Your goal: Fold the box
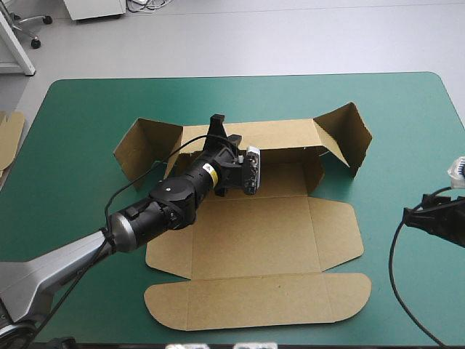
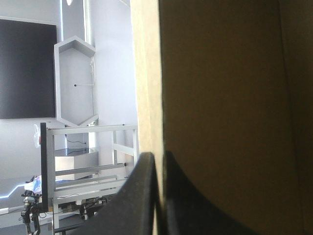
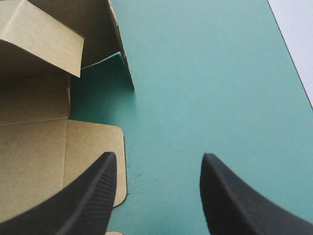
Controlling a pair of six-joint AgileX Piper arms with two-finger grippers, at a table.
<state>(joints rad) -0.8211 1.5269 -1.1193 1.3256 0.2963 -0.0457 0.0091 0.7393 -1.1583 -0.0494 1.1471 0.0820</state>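
Box (image 1: 254,240) walls partly raised; left gripper (image 2: 159,157) clamped on it, right gripper (image 3: 159,156) apart.

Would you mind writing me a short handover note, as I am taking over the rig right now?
Left gripper: shut on the box, at its raised rear wall.
Right gripper: open, holding nothing, over the teal-green cover beside the box's right edge.
Done: rear wall up, its end flaps standing at both ends.
Left: side panels and front lid panel lie flat on the cover; nothing looks tucked yet.
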